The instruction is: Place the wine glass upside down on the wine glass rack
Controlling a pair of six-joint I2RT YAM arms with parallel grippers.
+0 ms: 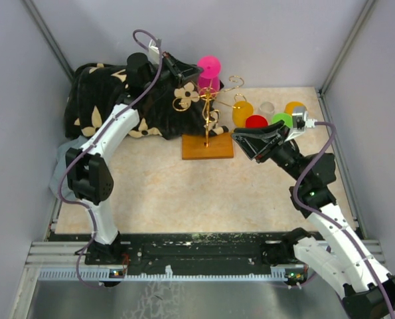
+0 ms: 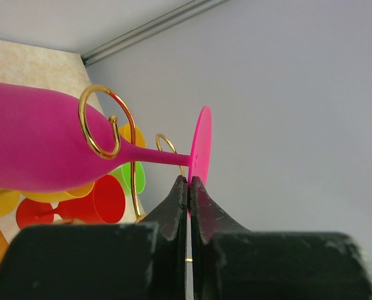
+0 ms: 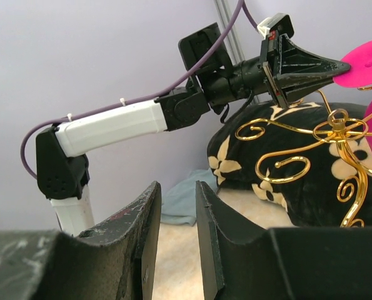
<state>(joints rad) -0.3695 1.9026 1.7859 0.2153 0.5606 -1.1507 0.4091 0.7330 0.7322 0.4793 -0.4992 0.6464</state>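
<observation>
**STATUS.** The wine glass (image 2: 42, 150) is inverted at the top of the wine glass rack (image 1: 207, 145), foot uppermost. The L gripper (image 2: 189, 181) is clenched on the rim of the foot (image 2: 202, 145), w/ only the thin disc between the fingers. The R gripper (image 3: 176, 187) sits just right of the rack, jaws partly apart, nothing between them.

**RISKS.**
1. The grip is on a thin edge only. The glass may pivot or slip out and fall onto the wooden base or the red glass (image 1: 255, 121) and its neighbours.
2. If the foot is released before the stem sits in a spiral arm (image 2: 101, 122), the glass drops. No view confirms seating.
3. A sideways pull w/ the bowl caught on the wire could tip the rack, since nothing holds the base.
4. The black floral cloth (image 1: 111, 100) lies against the rack's left side and may drag w/ the L arm.

**VIEW DIFFS.**
- L wrist: the closest view of the pinch itself, and of the spiral crossing the bowl/stem junction. Depth between the two is unclear.
- Top ext.: the only view of the base, the table layout and R arm position. The stem is hidden.
- R wrist: side-on view of the L gripper tip on the foot above the rack crown. The bowl is cut off at the frame edge.
</observation>
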